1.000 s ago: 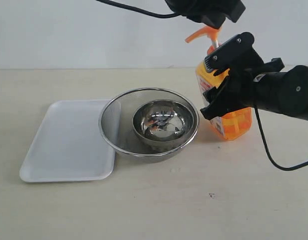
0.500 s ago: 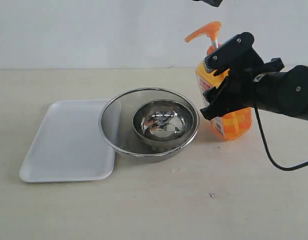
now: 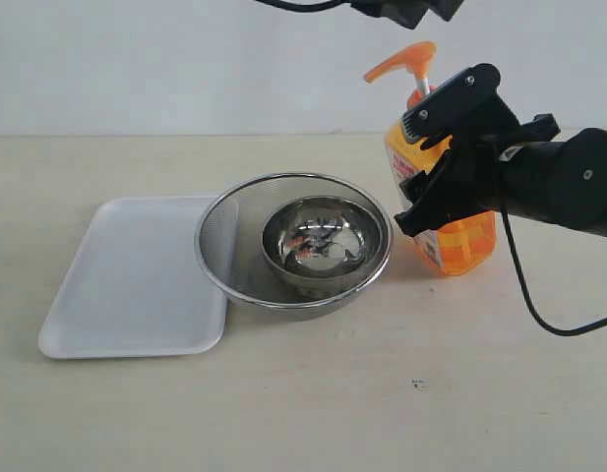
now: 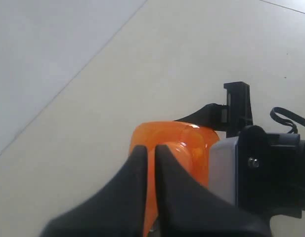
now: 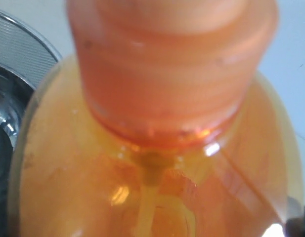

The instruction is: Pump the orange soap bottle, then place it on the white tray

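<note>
Where the exterior view takes in the whole table (image 3: 283, 413), with the white tray (image 3: 126, 285) tucked under the left rim of the mesh bowl (image 3: 224, 246), the wrist views catch only close detail. Just right of the mesh bowl the orange soap bottle (image 3: 465, 241) stands on the table, the right gripper (image 3: 433, 157) clamped across its body. The left gripper (image 3: 406, 10) hangs above the pump head (image 3: 406, 61); its own view shows the fingers (image 4: 132, 192) nearly together, gripping nothing. The right wrist view fills with the bottle's collar (image 5: 167, 74) and dip tube (image 5: 150, 197). Print on the label (image 3: 428, 246) is too small to read. The tabletop is beige, the wall (image 3: 185, 59) plain white.
</note>
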